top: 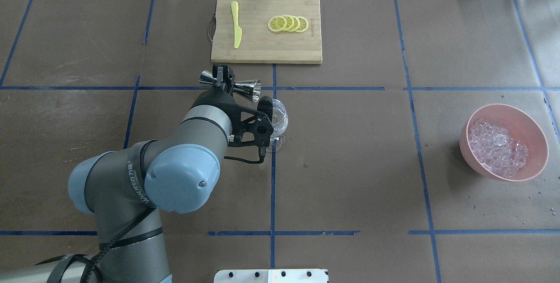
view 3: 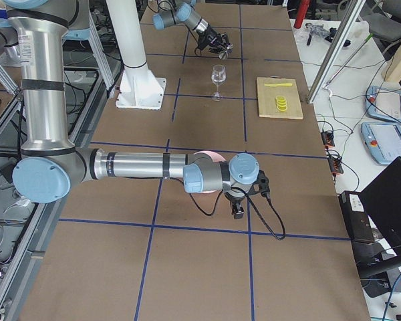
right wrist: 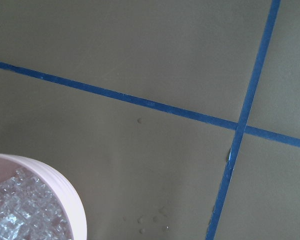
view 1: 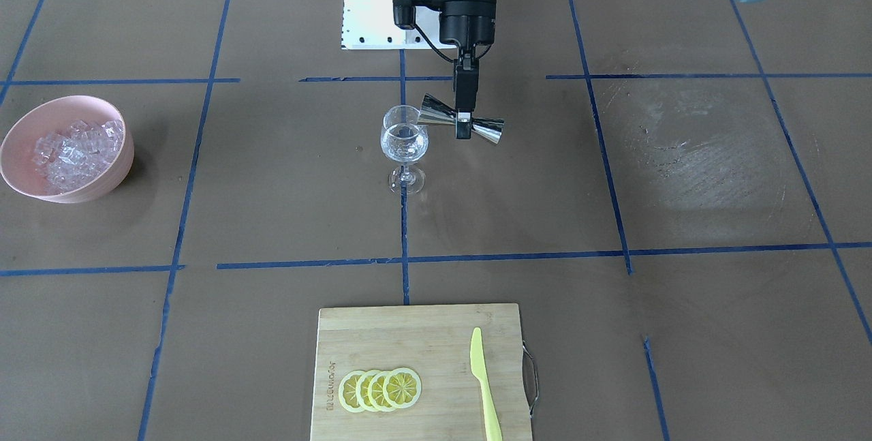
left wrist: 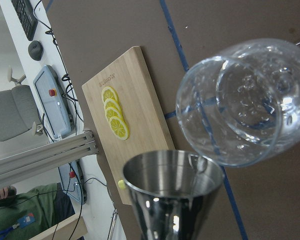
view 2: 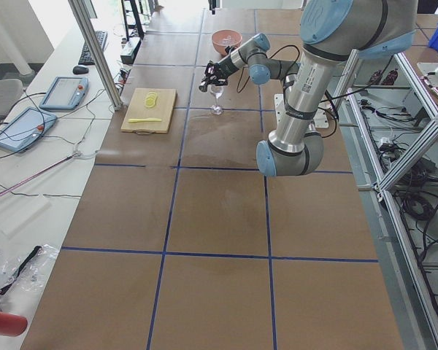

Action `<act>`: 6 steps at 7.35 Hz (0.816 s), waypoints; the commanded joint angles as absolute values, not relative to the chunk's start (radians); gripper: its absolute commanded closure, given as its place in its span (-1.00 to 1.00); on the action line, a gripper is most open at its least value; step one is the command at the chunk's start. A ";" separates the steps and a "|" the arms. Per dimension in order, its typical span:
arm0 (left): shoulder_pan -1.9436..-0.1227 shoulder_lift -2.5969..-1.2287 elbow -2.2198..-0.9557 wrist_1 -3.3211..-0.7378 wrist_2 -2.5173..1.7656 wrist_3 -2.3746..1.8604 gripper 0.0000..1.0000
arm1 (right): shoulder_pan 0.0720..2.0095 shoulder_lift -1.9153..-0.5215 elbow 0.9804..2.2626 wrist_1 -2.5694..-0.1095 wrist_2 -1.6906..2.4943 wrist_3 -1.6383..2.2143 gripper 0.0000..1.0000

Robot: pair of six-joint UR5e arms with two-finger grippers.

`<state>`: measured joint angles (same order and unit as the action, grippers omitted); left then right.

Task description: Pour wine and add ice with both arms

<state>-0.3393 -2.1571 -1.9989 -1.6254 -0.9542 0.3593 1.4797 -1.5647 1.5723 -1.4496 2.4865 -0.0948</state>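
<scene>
One pour is in hand, we judge: left gripper (view 1: 464, 129) is clamped on the waist of the steel jigger (view 1: 436, 114), which lies approx. level w/ one mouth at the rim of the stemmed glass (view 1: 404, 142) mid-table. Wine is hard to see; some clear liquid seems to sit low in the glass. To do it well we'd tip slowly past level and hold the mouth over the rim's centre. We wouldn't press on the glass (tall stem, small foot, prob. tips easily), and we'd wait for the last drops before lifting off. Ice (view 1: 73, 148) sits heaped in the pink bowl (view 1: 109, 182), well apart from the glass, on the robot's right.

Views: front cam gives jigger tilt vs. rim; overhead hides most of the glass behind the wrist. Left wrist cam looks into the jigger's mouth and the glass, w/ droplets on its inner wall; we can't tell if the jigger holds liquid. Right gripper (view 3: 238, 212) shows only in the right-end cam, near the pink bowl; it's wide open. Right wrist cam adds the bowl's rim, some ice and drops on the table beside it.
</scene>
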 commanded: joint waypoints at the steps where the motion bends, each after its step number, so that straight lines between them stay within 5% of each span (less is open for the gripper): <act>1: -0.345 -2.017 -2.062 -1.669 -0.959 -0.038 1.00 | 1.477 -1.565 1.574 -1.450 2.487 -0.094 -1.00; 6: -0.348 -1.592 -2.115 -2.106 -0.957 -0.345 1.00 | 1.477 -1.565 1.572 -1.450 2.487 -0.095 -1.00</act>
